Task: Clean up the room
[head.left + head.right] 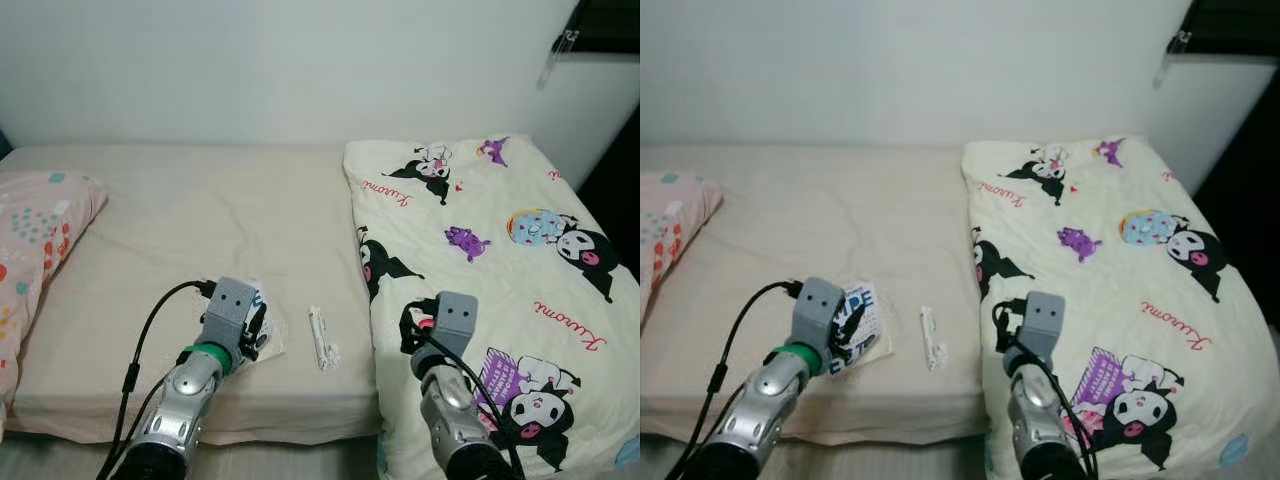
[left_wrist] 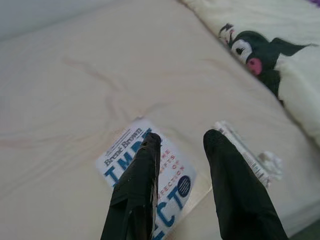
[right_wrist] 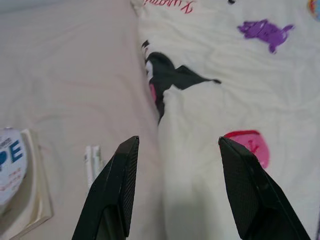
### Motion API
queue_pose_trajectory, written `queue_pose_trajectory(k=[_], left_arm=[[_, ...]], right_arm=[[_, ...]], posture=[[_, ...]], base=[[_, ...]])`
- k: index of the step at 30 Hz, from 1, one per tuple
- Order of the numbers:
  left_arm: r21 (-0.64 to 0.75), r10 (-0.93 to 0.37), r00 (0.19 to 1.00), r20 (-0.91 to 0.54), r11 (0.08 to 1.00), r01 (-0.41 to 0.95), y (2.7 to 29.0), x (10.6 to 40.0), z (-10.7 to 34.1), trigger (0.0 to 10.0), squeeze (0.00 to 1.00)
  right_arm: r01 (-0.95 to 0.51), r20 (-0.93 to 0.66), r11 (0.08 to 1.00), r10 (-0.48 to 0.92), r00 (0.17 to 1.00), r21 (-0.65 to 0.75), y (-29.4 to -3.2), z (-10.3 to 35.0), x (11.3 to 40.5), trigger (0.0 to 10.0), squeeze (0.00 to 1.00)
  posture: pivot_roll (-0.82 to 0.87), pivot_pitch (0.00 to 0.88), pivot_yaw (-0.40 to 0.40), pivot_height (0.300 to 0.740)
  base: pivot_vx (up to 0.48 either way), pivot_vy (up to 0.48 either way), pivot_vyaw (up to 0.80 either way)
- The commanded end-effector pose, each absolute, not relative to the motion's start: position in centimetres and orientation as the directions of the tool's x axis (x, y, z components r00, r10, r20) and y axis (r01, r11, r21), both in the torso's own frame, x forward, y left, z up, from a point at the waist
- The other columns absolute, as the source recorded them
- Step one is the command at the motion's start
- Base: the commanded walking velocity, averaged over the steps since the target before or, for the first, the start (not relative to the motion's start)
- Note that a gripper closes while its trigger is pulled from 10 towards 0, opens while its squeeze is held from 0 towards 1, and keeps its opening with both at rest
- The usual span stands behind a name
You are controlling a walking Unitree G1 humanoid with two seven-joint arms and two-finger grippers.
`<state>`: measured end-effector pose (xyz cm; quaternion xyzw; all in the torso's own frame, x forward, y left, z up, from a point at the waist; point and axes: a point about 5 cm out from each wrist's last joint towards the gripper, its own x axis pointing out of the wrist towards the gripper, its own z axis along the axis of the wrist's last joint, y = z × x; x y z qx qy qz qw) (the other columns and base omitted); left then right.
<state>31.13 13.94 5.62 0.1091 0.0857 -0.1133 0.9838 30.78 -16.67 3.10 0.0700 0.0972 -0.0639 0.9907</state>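
My left gripper [image 2: 182, 142] hovers fingers apart over the book [image 2: 150, 185], right gripper [image 3: 177, 145] wide open above the quilt [image 3: 235, 90] edge, neither holding anything.

The bed [image 1: 200, 230] carries a book [image 2: 150, 175], wrapper [image 1: 320, 338], blanket [image 1: 500, 280] and pillow [image 1: 35, 240].

The robot's silver left arm [image 1: 175, 405] is reaching forward and low, its black two-fingered left gripper [image 2: 181, 140] pointing forward with the fingers [image 2: 135, 192] spread apart. The silver right arm [image 1: 455, 420] is extending forward alongside it, and its black two-fingered right gripper [image 3: 177, 142] is pointing forward with both long fingers [image 3: 112, 192] held wide apart, gripping nothing.
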Motion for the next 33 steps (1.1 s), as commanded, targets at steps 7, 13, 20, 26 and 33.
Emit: queue_pose_trajectory(k=[7, 13, 20, 26, 33], left_arm=[[0.24, -0.184, 0.965, -0.187, 0.944, 0.227, 14.7, 31.0, 5.7, 10.0, 0.0], [0.246, -0.185, 0.965, -0.188, 0.942, 0.228, 14.6, 30.5, 5.4, 10.0, 0.0], [0.24, -0.173, 0.966, -0.192, 0.946, 0.218, 14.7, 30.3, 5.1, 10.0, 0.0], [0.233, -0.156, 0.967, -0.202, 0.951, 0.202, 15.0, 30.2, 5.1, 10.0, 0.0], [0.236, -0.138, 0.97, -0.203, 0.954, 0.185, 15.5, 29.8, 4.9, 10.0, 0.0]], right_arm=[[0.088, -0.263, 0.983, -0.044, 0.964, 0.159, -15.7, 1.6, 29.7, 10.0, 0.0], [0.05, -0.261, 0.984, -0.004, 0.965, 0.169, -15.2, 1.7, 29.9, 10.0, 0.0], [0.016, -0.255, 0.983, 0.032, 0.966, 0.185, -14.8, 1.9, 30.2, 10.0, 0.0], [-0.016, -0.255, 0.982, 0.065, 0.965, 0.189, -14.3, 2.1, 30.4, 10.0, 0.0], [-0.038, -0.253, 0.981, 0.086, 0.964, 0.189, -13.8, 2.1, 30.4, 10.0, 0.0]], posture=[[0.04, 0.0, 0.112, 0.707], [0.05, 0.0, 0.102, 0.677], [0.05, 0.0, 0.094, 0.642], [0.06, 0.006, 0.082, 0.617], [0.06, 0.012, 0.074, 0.587]], base=[[0.0, 0.0, 0.0], [0.0, 0.0, 0.0], [0.0, 0.0, 0.0], [0.0, 0.0, 0.0], [0.0, 0.0, 0.0]])
